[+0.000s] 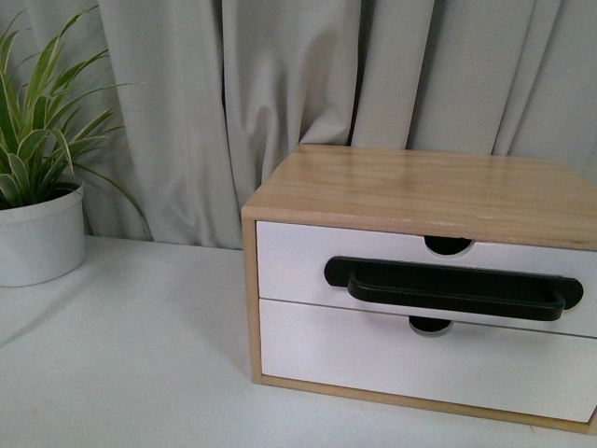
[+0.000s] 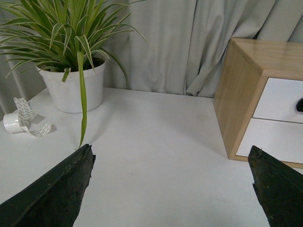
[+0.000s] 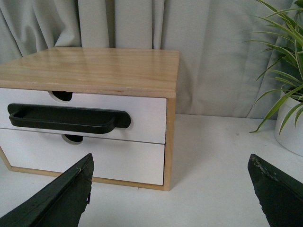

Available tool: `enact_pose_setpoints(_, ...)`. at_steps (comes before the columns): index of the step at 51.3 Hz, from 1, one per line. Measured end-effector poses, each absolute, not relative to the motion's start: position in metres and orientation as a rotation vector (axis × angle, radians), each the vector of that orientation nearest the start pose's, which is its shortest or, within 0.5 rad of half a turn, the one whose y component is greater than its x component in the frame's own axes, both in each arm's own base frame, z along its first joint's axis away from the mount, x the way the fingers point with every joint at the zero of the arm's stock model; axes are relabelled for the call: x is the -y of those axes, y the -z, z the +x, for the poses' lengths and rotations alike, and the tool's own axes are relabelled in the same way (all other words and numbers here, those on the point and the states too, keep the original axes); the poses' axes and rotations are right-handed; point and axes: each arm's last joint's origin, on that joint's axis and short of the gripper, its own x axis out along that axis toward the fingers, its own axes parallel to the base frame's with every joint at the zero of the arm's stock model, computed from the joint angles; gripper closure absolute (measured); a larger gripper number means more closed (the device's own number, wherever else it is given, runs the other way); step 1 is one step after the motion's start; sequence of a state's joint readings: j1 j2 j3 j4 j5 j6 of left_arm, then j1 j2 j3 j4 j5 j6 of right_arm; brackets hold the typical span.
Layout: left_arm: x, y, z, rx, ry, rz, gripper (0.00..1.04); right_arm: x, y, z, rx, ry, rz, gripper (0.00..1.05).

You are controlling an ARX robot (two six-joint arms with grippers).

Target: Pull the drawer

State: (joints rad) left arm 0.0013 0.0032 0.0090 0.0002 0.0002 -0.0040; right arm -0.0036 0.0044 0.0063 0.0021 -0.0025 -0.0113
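The drawer (image 1: 294,257) is the upper one of a light wood cabinet (image 1: 420,187). It has a white front, a long black bar handle (image 1: 457,287) and a semicircular notch (image 1: 448,245) in its top edge, and it sits flush with the frame. Neither arm shows in the front view. My left gripper (image 2: 170,149) is open over bare table, left of the cabinet; only an edge of the drawer (image 2: 284,97) shows there. Open as well, my right gripper (image 3: 170,157) hovers in front of the cabinet's right corner, with the drawer (image 3: 147,116) and its handle (image 3: 66,118) ahead of it.
Below sits a plain white drawer front (image 1: 373,355) without a handle. A potted plant (image 1: 37,233) stands left of the cabinet, another (image 3: 291,127) to its right. A tape roll (image 2: 14,122) lies by the left pot. A grey curtain (image 1: 280,93) hangs behind the white table (image 1: 140,355).
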Motion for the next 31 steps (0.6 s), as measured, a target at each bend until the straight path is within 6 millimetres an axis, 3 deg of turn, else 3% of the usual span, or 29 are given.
enact_pose_setpoints(31, -0.0001, -0.1663, 0.0974, 0.006, -0.001, -0.004, 0.06, 0.0003, -0.1655, 0.0976, 0.004, 0.001, -0.011, 0.09)
